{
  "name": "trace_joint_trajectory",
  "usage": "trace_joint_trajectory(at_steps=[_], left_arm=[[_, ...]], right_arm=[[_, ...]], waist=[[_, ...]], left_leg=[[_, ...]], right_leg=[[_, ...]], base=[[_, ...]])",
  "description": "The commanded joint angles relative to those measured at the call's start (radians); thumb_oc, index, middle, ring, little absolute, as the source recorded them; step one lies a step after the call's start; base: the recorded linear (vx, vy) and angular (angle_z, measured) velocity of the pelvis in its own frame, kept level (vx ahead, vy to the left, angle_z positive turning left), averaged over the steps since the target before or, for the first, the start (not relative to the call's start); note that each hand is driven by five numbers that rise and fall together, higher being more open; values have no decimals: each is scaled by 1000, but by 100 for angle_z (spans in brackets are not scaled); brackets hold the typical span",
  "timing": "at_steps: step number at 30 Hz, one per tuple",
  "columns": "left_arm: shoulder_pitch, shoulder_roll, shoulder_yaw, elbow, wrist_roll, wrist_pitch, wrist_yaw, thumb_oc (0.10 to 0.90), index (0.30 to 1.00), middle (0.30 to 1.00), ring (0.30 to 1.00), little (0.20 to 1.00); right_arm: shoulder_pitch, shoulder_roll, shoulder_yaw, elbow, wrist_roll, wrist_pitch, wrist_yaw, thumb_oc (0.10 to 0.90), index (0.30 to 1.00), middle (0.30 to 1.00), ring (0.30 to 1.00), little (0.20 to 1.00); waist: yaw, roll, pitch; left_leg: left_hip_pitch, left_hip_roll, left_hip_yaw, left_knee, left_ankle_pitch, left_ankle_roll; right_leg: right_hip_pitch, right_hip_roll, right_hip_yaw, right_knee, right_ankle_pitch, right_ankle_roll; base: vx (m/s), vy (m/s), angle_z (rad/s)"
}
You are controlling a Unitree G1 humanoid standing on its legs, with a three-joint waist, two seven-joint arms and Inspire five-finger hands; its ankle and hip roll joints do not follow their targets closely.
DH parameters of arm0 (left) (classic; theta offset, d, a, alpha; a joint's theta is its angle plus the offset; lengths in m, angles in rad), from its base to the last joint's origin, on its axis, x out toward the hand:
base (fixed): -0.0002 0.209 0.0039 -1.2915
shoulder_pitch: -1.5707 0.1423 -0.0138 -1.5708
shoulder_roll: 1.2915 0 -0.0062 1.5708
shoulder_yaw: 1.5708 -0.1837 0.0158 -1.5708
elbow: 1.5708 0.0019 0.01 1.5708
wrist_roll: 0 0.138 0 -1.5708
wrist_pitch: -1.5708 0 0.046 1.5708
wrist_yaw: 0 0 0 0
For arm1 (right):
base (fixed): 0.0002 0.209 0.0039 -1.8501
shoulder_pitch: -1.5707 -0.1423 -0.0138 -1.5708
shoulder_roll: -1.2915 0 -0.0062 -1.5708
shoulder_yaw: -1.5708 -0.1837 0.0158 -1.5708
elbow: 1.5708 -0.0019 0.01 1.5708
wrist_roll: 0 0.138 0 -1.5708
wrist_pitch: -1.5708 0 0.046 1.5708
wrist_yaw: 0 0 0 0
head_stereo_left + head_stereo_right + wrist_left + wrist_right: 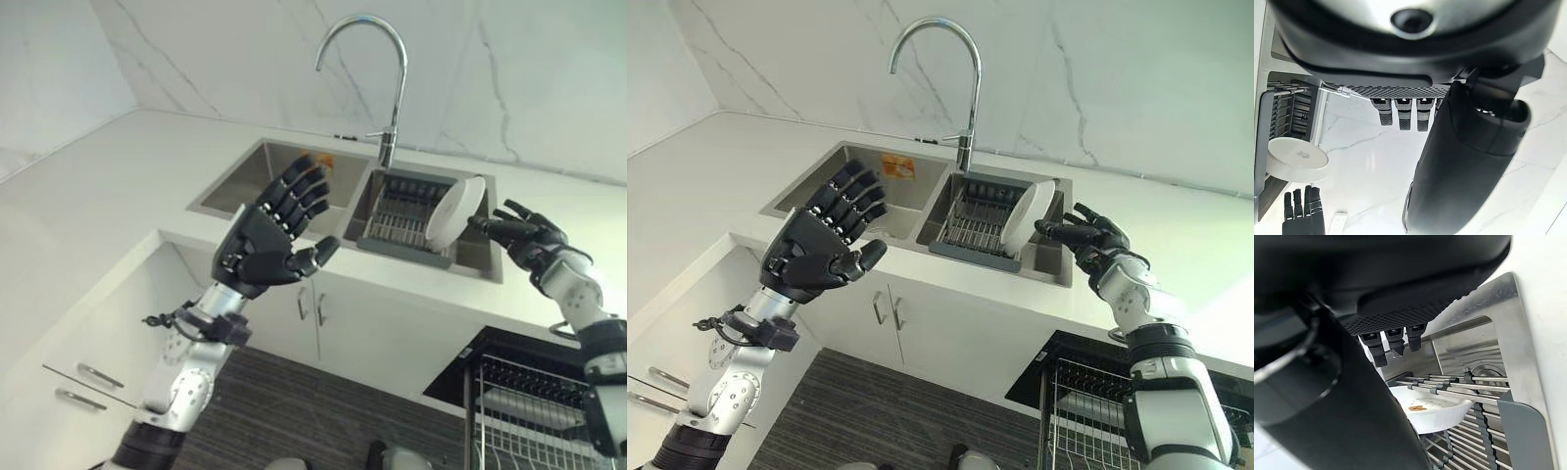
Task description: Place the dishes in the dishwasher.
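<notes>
My right hand (1095,235) reaches to the white plate (1029,216), fingers straight, just touching its edge, holding nothing. The plate stands tilted in the grey rack (972,227) inside the sink (857,172), under the tap (950,69). My left hand (823,250) hangs open and empty in front of the sink.

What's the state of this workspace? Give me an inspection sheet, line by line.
Surface: white stone countertop with a steel double sink.
Job's things: white round plate on edge in the grey sink drying rack; open dishwasher's wire rack at lower right.
Clutter: orange sticker in the sink's left basin.
Hands: left robot hand open, raised, holding nothing; right robot hand open, fingers at the plate's rim, contact unclear.
Cables: small black one looping out at the left forearm, just below the wrist.
Surroundings: curved chrome tap, white cabinet doors.
</notes>
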Motion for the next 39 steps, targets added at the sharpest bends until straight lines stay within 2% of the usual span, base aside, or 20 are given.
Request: trace_joint_trajectory(at_steps=[1, 21, 31, 39], left_arm=[[-84, 36, 5, -59, -56, -112, 4, 800, 900, 900, 900, 900], [-78, 45, 10, -52, -59, -122, 20, 800, 900, 900, 900, 900], [-82, 51, 13, -57, -62, -123, 40, 800, 900, 900, 900, 900], [-73, 64, 28, -60, -68, -114, 44, 800, 900, 900, 900, 900]], right_arm=[[-183, -67, 24, -3, 36, -68, 15, 800, 900, 900, 900, 900], [-265, -60, 80, 82, 43, -47, 18, 800, 900, 900, 900, 900], [-275, -46, 77, 117, 63, -34, 0, 800, 900, 900, 900, 900], [-256, -39, 50, 142, 124, -48, -22, 800, 900, 900, 900, 900]], waist=[[13, -32, -49], [39, -26, -56], [50, -22, -60], [57, -19, -64]], left_leg=[[9, 1, 86, 80, -183, 21], [-3, 6, 86, 80, -167, 14], [-6, 10, 89, 80, -161, 12], [-12, 19, 92, 80, -154, 7]], right_leg=[[108, -23, -27, -60, -89, 93], [127, -26, -46, -60, -105, 86], [139, -30, -59, -60, -113, 83], [147, -32, -76, -60, -121, 77]], base=[[-11, 8, 7], [-1, 0, 0], [9, 3, 3], [31, -29, 11]])
